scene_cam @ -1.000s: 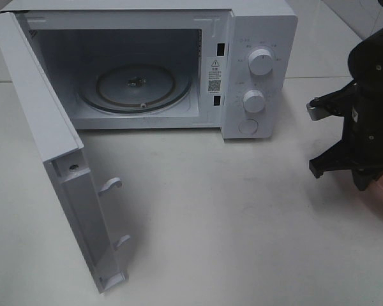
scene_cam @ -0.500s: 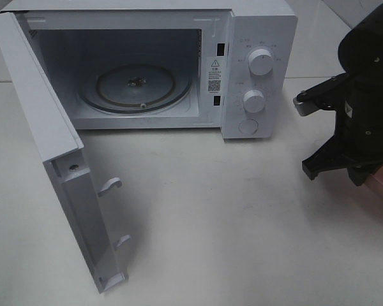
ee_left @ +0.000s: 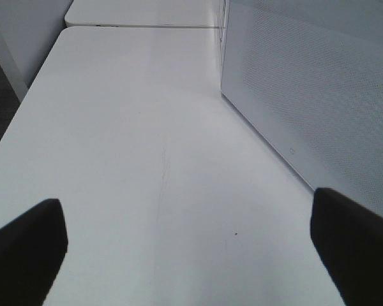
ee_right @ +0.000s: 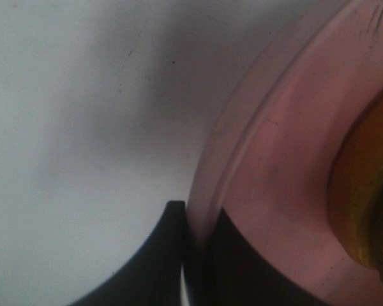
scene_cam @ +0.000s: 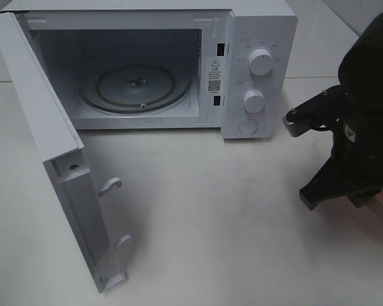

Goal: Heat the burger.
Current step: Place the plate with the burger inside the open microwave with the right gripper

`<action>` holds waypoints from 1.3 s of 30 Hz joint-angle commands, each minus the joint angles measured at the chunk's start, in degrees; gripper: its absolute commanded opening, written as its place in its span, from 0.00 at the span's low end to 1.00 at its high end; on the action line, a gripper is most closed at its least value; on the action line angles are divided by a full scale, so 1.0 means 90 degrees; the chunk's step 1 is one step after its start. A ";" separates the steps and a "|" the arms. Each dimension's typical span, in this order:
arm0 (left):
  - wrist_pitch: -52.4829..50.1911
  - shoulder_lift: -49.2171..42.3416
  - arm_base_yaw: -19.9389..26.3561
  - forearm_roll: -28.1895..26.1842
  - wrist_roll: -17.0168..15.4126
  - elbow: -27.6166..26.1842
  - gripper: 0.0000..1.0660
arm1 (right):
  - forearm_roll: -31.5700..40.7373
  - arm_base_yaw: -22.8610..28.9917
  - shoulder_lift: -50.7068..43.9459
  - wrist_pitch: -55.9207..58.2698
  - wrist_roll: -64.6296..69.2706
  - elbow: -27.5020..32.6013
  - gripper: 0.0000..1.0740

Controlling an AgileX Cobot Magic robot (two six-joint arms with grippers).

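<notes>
1. High camera: looks down from in front of the open microwave (scene_cam: 255,38), at some distance.
2. Left wrist camera: low over the table (ee_left: 147,127), left of the microwave, sharing its door (ee_left: 319,95) with the high view.
3. Right wrist camera: very close on a plate (ee_right: 274,159), right of the microwave.

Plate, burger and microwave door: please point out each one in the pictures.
plate (ee_right: 242,146), right wrist view, on its pink rim.
burger (ee_right: 367,185), right wrist view, on the bun's edge.
door (scene_cam: 83,223), exterior high view, on its inner face.
</notes>
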 commanded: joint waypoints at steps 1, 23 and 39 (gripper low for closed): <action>-0.0051 -0.0134 -0.0025 -0.0006 -0.0025 0.0019 0.92 | -0.0299 0.0286 -0.0185 0.0299 0.0051 0.0025 0.00; -0.0051 -0.0134 -0.0025 -0.0006 -0.0025 0.0019 0.92 | -0.0331 0.2184 -0.0414 0.0764 -0.0070 0.0025 0.01; -0.0051 -0.0134 -0.0025 -0.0006 -0.0025 0.0019 0.92 | -0.0840 0.3126 -0.0414 0.0681 -0.1101 0.0025 0.01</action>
